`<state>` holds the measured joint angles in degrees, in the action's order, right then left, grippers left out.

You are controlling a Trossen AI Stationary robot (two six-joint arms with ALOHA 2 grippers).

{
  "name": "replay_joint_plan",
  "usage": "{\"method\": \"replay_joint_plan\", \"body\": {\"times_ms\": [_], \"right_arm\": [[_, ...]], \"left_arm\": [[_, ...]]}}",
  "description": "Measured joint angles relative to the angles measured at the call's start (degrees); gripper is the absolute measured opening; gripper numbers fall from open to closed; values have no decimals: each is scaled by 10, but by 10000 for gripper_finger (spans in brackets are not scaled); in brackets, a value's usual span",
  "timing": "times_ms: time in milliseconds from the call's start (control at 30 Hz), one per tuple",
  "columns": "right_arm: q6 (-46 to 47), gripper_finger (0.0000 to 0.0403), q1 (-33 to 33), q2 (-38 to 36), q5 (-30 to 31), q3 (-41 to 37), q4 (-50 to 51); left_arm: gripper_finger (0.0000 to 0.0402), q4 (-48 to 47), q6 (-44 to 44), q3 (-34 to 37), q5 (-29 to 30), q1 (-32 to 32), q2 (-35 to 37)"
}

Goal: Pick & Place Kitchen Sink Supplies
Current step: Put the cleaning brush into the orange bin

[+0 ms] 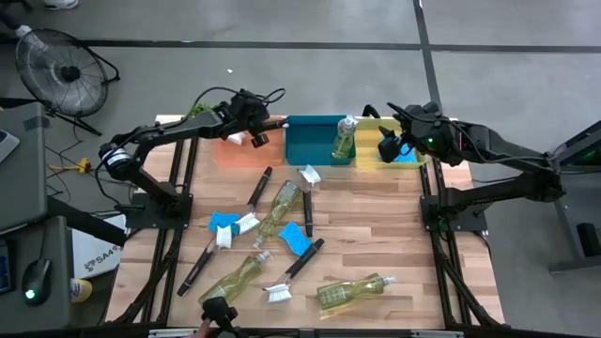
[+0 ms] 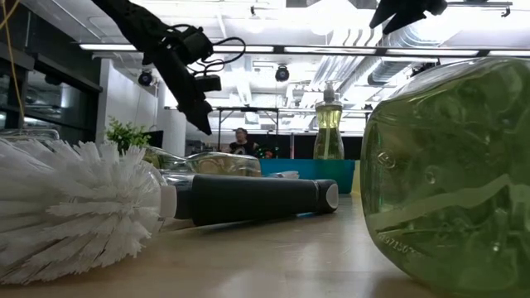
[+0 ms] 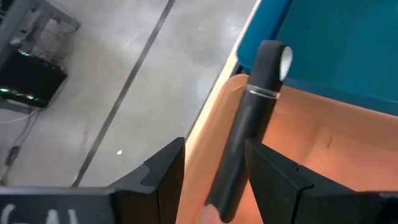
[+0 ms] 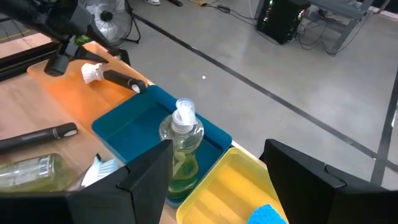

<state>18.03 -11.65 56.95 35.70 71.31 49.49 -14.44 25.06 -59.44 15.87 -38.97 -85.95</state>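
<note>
Brush work is the step in hand: the left gripper (image 1: 255,131) hangs over the orange tray (image 1: 225,150) at the table's far edge, its jaws part open and empty above the black handle of a white-headed dish brush (image 3: 249,118). The pads do not press the handle. The handle lies across the rim where the orange tray meets the blue bin (image 1: 310,141), the white head over the orange side.

The right gripper (image 1: 392,145) waits over the yellow tray (image 1: 374,155) at the far edge, jaws wide and empty, a blue sponge (image 1: 406,157) in the tray near it. One soap bottle (image 1: 344,138) stands upright in the blue bin.

On the table lie three more bottles, several brushes and blue sponges (none yet sorted).

The brushes look stiff and light; mid-handle seems the best hold. The bottles look heavier and slick, likely to roll, so a grip across the narrow waist or neck should suit. The sponges are soft and will squash.
</note>
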Motion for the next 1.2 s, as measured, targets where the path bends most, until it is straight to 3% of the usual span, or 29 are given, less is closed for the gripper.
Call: {"method": "replay_joint_plan", "body": {"times_ms": [200, 567, 867, 1200], "right_arm": [[1, 248, 0, 0, -17, 0, 6], [-2, 248, 0, 0, -17, 0, 24], [25, 248, 0, 0, -49, 0, 66], [33, 248, 0, 0, -62, 0, 102]], "left_arm": [[162, -88, -29, -61, 5, 4, 0], [162, -260, -135, -165, -93, 12, 0], [162, -394, -276, -172, -177, 46, 9], [163, -445, -422, -166, -162, 142, 9]]}}
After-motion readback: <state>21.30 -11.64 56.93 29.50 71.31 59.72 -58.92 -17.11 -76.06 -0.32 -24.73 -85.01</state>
